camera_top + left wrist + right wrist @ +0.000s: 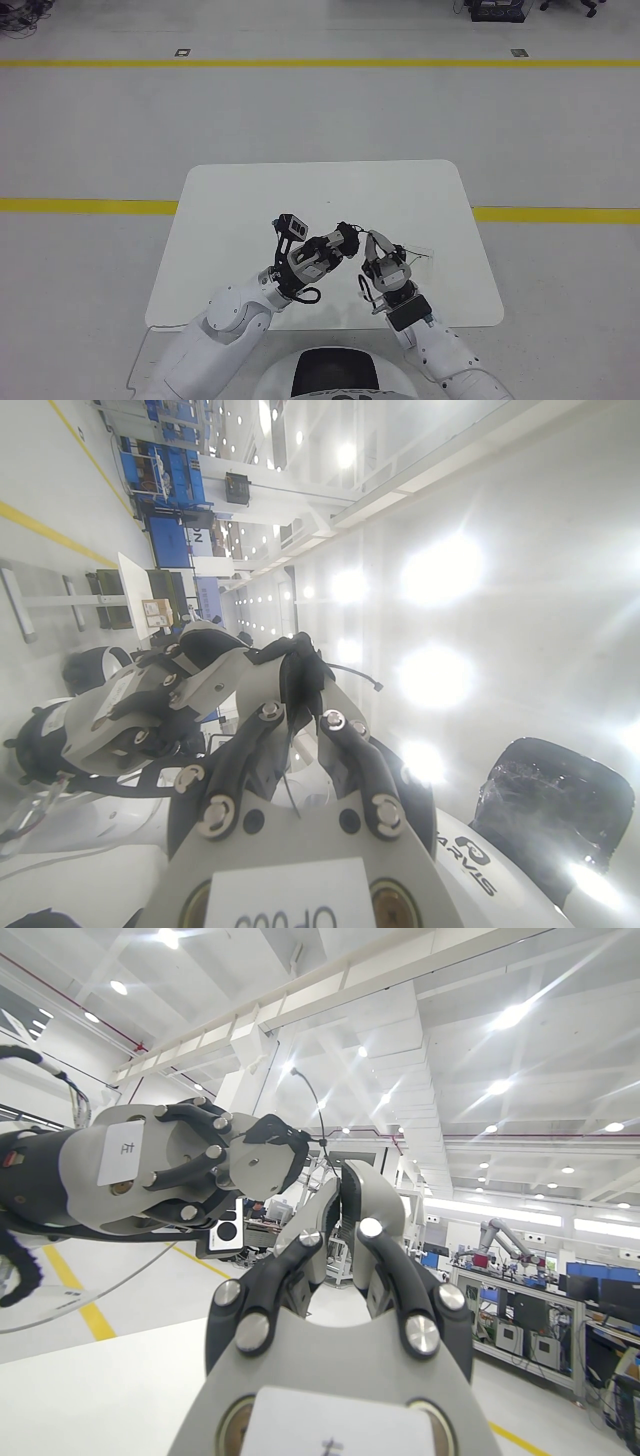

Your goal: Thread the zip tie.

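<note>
The zip tie [316, 1100] is a thin black strip that curves upward from the fingertips, ending in a small square head. My left gripper [302, 660], its tips wrapped in black tape, is shut on the zip tie [357, 672], and the tail runs back between its fingers. My right gripper [340, 1173] is shut on the strip too, tip to tip with the left gripper [295, 1140]. In the top view the left gripper [348, 238] and the right gripper [372, 240] meet above the near middle of the white table [300, 200].
Both arms are raised off the table, wrists tilted up toward the ceiling. Yellow floor lines [320, 63] run beyond the table. Workbenches and blue racks [550, 1298] stand far off in the room.
</note>
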Motion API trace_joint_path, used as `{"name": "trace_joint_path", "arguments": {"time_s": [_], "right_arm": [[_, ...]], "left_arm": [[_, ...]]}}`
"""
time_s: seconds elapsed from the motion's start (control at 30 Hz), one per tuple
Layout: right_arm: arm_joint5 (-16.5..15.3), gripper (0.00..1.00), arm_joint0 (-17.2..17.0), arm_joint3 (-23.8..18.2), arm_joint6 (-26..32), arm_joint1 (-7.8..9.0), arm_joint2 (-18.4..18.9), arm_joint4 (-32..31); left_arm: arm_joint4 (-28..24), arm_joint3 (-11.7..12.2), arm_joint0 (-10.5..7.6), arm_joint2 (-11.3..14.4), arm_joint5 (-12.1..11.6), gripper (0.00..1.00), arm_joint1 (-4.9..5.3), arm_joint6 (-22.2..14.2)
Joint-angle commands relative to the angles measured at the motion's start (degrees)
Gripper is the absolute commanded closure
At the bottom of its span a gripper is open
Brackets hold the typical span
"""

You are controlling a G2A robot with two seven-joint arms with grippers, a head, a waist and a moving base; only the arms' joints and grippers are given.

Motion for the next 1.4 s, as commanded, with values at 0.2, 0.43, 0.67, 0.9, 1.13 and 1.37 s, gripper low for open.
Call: {"name": "trace_joint_path", "arguments": {"time_s": [0.2, 0.43, 0.67, 0.9, 1.13, 1.37], "right_arm": [[-0.09, 1.0, -0.18, 0.17, -0.09, -0.04, 0.53, 0.01], [-0.11, 1.0, -0.38, 0.19, -0.17, -0.06, 1.02, 0.06], [-0.16, 1.0, -0.62, 0.14, -0.19, -0.08, 1.47, 0.1], [-0.25, 1.0, -0.75, 0.23, -0.12, -0.12, 1.9, 0.19], [-0.35, 1.0, -0.83, 0.24, -0.1, -0.19, 2.12, 0.2], [-0.34, 1.0, -0.97, 0.23, -0.19, -0.23, 2.44, 0.24]], "left_arm": [[0.0, 0.0, 0.0, 0.0, 0.0, 1.0, 0.0, 0.0], [0.0, 0.0, 0.0, 0.0, 0.0, 1.0, 0.0, 0.0], [0.0, 0.0, 0.0, 0.0, 0.0, 1.0, 0.0, 0.0], [0.0, 0.0, 0.0, 0.0, 0.0, 1.0, 0.0, 0.0], [0.0, 0.0, 0.0, 0.0, 0.0, 1.0, 0.0, 0.0], [0.0, 0.0, 0.0, 0.0, 0.0, 1.0, 0.0, 0.0]]}}
